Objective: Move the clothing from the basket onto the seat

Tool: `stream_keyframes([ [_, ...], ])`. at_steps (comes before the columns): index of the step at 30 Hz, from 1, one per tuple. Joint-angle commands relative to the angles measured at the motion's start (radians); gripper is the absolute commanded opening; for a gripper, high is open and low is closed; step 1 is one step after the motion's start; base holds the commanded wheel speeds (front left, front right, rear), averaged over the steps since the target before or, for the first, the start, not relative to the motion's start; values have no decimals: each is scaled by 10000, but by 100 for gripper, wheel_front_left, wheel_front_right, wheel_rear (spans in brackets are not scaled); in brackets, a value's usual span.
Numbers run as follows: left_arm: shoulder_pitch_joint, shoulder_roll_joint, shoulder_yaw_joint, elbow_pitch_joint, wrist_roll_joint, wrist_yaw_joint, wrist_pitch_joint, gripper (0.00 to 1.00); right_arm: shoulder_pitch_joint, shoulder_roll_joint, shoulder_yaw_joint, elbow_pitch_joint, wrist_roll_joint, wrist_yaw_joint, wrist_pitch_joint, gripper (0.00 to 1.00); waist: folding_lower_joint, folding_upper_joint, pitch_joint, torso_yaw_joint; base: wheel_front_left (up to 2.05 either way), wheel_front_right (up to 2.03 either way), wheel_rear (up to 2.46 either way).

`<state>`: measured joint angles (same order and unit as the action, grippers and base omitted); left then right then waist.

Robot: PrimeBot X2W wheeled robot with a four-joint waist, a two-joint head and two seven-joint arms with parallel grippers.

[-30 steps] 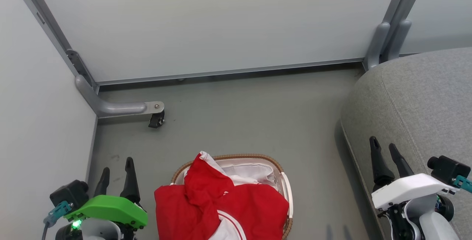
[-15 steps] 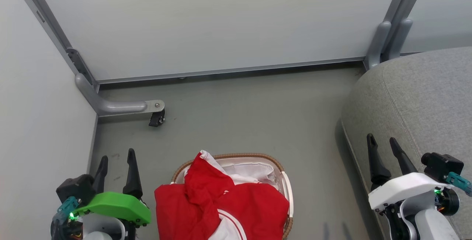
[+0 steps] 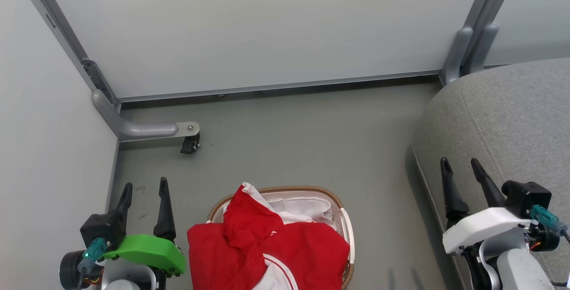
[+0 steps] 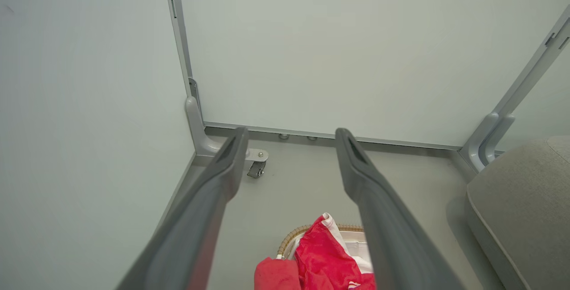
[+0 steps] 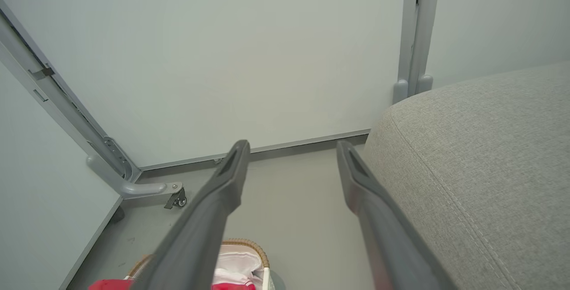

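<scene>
Bright red clothing [image 3: 267,245] with white striped trim is heaped in the white basket [image 3: 345,227] with a brown woven rim, low in the middle of the head view; it spills over the basket's left side. The red fabric [image 4: 323,259] and the basket [image 5: 249,247] also appear low in the wrist views. The grey seat [image 3: 512,120] fills the right side. My left gripper [image 3: 144,185] is open on the floor side left of the basket, holding nothing. Over the seat's front edge my right gripper [image 3: 459,161] is open and empty.
Pale partition panels close off the back and left. A grey metal foot with a black caster [image 3: 189,144] stands on the floor at the back left. A grey post base [image 3: 465,54] stands beside the seat's far corner. Bare grey floor [image 3: 303,147] lies beyond the basket.
Both grippers have moved slightly forward and stayed open; the left one has also shifted right, toward the basket. The clothing and basket have not moved.
</scene>
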<state>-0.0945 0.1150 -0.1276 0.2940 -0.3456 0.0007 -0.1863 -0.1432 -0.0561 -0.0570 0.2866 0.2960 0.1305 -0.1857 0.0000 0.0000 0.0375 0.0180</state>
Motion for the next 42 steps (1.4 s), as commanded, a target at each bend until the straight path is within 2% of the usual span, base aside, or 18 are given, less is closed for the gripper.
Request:
stream_keyframes([
  [1, 15, 15, 26, 36, 290, -15, -105, 100, -67, -58, -1, 83, -319, 3, -106, 100, 0, 0, -30, 5, 0, 0, 0],
  [12, 464, -220, 105, 363, 1113, -260, -329, 100, 189, -28, -9, 689, -1369, 3, -336, 100, 0, 0, -129, 16, 0, 0, 0],
  [19, 358, -343, 172, 465, 1659, -477, -463, 100, -8, -4, -7, 665, -1917, 3, -476, 100, 0, 0, 132, -28, 0, 0, 0],
  [25, -274, -455, 207, 916, 2021, -757, -571, 100, -483, 22, 89, 355, -2367, 2, -595, 100, 0, 0, 1053, -218, 0, 0, 0],
  [34, -1850, -513, -20, 2043, 2615, -1147, -734, 100, -1457, 36, 389, -128, -3075, -1, -746, 100, 0, 0, 3077, -789, 0, 0, 0],
  [42, -3291, -375, -339, 2948, 3026, -1263, -787, 100, -2180, 44, 854, -531, -3145, -1, -807, 100, 0, 0, 4767, -1377, 0, 0, 0],
])
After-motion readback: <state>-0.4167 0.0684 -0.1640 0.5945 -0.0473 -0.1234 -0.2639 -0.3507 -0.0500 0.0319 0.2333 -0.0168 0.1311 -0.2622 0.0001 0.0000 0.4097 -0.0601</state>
